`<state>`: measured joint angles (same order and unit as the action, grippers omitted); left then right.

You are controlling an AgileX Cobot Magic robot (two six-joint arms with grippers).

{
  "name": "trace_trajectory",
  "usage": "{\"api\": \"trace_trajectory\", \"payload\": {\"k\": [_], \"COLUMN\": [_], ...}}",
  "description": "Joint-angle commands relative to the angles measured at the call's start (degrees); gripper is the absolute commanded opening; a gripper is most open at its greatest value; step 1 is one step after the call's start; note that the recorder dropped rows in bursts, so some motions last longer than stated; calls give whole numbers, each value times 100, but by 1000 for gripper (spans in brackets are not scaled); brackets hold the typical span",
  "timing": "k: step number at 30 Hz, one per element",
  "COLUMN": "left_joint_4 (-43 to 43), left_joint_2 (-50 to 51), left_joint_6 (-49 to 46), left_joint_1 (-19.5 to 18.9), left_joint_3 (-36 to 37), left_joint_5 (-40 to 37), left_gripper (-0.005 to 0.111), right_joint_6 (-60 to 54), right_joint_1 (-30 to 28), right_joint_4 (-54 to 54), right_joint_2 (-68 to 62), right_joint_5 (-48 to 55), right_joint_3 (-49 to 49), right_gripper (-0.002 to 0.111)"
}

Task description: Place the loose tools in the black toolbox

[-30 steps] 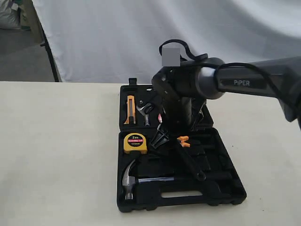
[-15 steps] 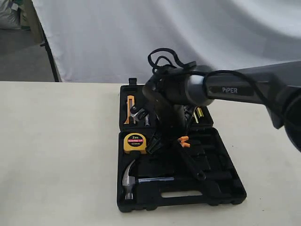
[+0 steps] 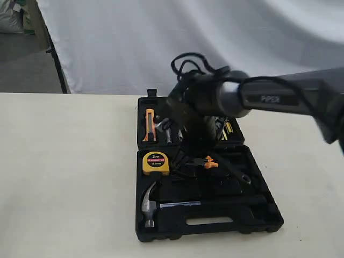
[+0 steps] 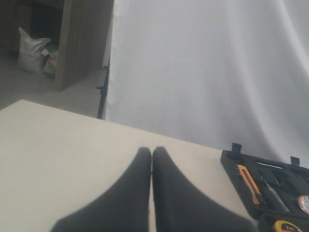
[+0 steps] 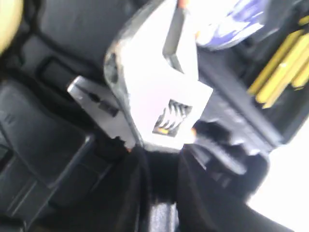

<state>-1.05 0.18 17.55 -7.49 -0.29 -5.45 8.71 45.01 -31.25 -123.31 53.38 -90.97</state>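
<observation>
Right gripper (image 5: 161,152) clamped on wrench (image 5: 159,87) neck, low over toolbox (image 3: 260,220) near half. Pliers (image 5: 94,104) nose right beside wrench head, crowding it; tape roll (image 5: 231,19) just past. Hammer (image 3: 148,207) in toolbox near-left corner, tape measure (image 3: 155,163) behind. Left gripper (image 4: 152,151), fingers together, over table (image 4: 48,145), well clear of toolbox.

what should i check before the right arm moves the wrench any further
1. Grip: right gripper closed around the wrench just below its head: ok.
2. Wrench's recess free: cannot tell, the right arm hides much of the toolbox.
3. Pliers clear of the wrench: cannot tell, they lie right behind its head.
4. Hammer seated in the toolbox: ok.
5. Left gripper out of the way: ok, shut, empty, over the table beside the toolbox.
</observation>
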Motion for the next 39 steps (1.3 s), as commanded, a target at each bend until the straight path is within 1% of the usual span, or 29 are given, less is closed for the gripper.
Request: {"api": "trace_trajectory", "payload": {"k": [1, 2, 3, 4, 5, 6, 8, 11, 15, 21, 25, 29, 33, 39], "left_joint_4": [-25, -25, -25, -25, -25, -25, -25, -25, -25, -25, -25, -25, -25, -25], "left_joint_2": [-18, -18, -18, -18, -18, -18, -18, -18, -18, -18, -18, -18, -18, -18], "left_joint_6": [27, 27, 27, 27, 27, 27, 27, 27, 27, 27, 27, 27, 27, 27], "left_joint_1": [-145, -145, -145, -145, -145, -145, -145, -145, -145, -145, -145, -145, -145, -145], "left_joint_3": [-15, -15, -15, -15, -15, -15, -15, -15, -15, -15, -15, -15, -15, -15], "left_joint_5": [41, 41, 41, 41, 41, 41, 41, 41, 41, 41, 41, 41, 41, 41], "left_gripper": [1, 1, 1, 1, 1, 1, 1, 1, 1, 1, 1, 1, 1, 1], "right_joint_6": [-1499, -2923, -4063, -5555, -6547, -7276, -7228, -7009, -6598, -6570, -6570, -6539, -6372, -6309], "right_joint_1": [-349, -626, -854, -1192, -1484, -1815, -2142, -2227, -1958, -1672, -1686, -1760, -1856, -1799], "right_joint_4": [1235, 2511, 3507, 4838, 5678, 6551, 6724, 6482, 6410, 6410, 6368, 6067, 6013, 5954], "right_joint_2": [747, 867, 894, 878, 795, 618, 249, -272, -553, -180, -96, -297, -539, -573], "right_joint_5": [-384, -317, -104, 451, 978, 1658, 1658, 1658, 1658, 1658, 1658, 1658, 1658, 1658], "right_joint_3": [-24, -24, -24, -24, -35, -94, -257, -269, -269, -269, -216, -89, -203, -291], "right_gripper": [0, 0, 0, 0, 0, 0, 0, 0, 0, 0, 0, 0, 0, 0]}}
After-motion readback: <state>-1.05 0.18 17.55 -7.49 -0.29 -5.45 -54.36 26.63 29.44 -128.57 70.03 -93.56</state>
